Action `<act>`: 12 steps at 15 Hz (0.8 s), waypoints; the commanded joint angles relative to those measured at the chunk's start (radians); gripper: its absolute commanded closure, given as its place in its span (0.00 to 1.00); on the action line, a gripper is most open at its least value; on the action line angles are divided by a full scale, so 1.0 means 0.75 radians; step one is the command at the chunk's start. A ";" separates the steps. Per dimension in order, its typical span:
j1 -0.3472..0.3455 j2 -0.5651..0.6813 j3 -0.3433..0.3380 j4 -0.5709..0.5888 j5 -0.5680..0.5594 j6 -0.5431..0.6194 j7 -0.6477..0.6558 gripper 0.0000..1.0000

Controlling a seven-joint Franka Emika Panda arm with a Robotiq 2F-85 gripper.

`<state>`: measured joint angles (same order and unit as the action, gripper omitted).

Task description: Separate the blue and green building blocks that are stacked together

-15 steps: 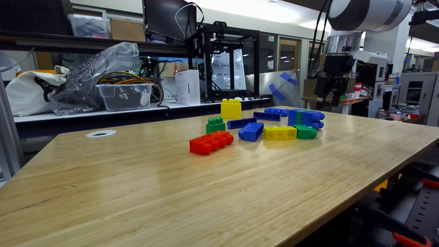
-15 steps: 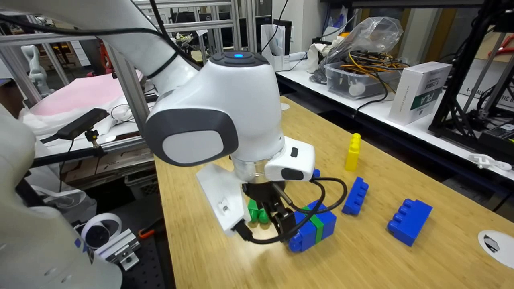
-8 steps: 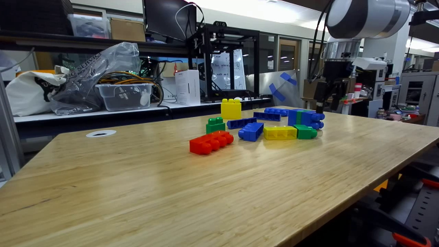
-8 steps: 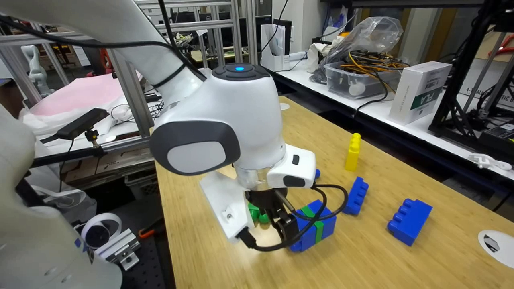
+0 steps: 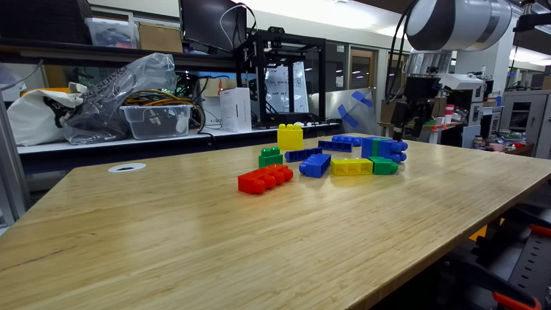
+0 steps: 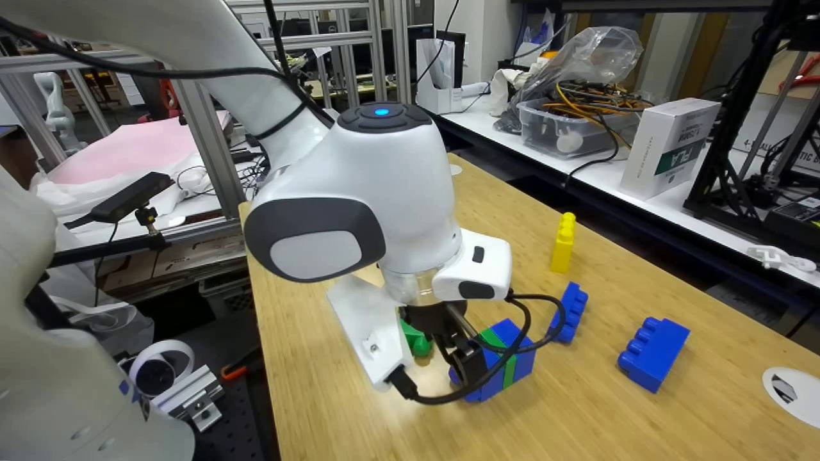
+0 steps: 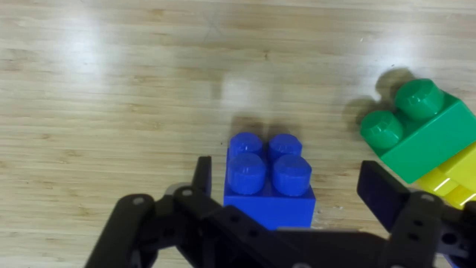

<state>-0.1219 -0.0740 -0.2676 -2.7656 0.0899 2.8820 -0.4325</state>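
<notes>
The stack of blue and green building blocks lies on its side on the table. In both exterior views a thin green block [image 5: 379, 147] is sandwiched between blue blocks [image 6: 522, 360]. The wrist view shows the studded end of the near blue block [image 7: 267, 210]; the green part there is hidden behind the gripper body. My gripper [image 7: 288, 173] is open, pointing down at that studded end, one finger on each side of it in the picture. The block appears nearer the left finger [image 7: 202, 175] than the right finger [image 7: 377, 190]. Nothing is gripped.
Close by, a green brick [image 7: 431, 139] is joined to a yellow brick [image 5: 351, 167], near the right finger in the wrist view. A red brick [image 5: 264, 178], a small green brick [image 5: 270, 158], an upright yellow brick [image 5: 290, 137] and several loose blue bricks [image 6: 653, 354] lie about.
My gripper has come down and shifted slightly over the studded end of the stack. Its jaws have stayed open, and the bricks have not moved.
</notes>
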 commanded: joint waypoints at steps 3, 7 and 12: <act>0.047 0.056 -0.007 0.056 0.169 0.062 -0.159 0.00; 0.072 0.085 -0.006 0.094 0.279 0.062 -0.242 0.00; 0.077 0.138 0.005 0.117 0.375 0.063 -0.322 0.00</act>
<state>-0.0703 -0.0084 -0.2673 -2.6964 0.3146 2.9082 -0.6149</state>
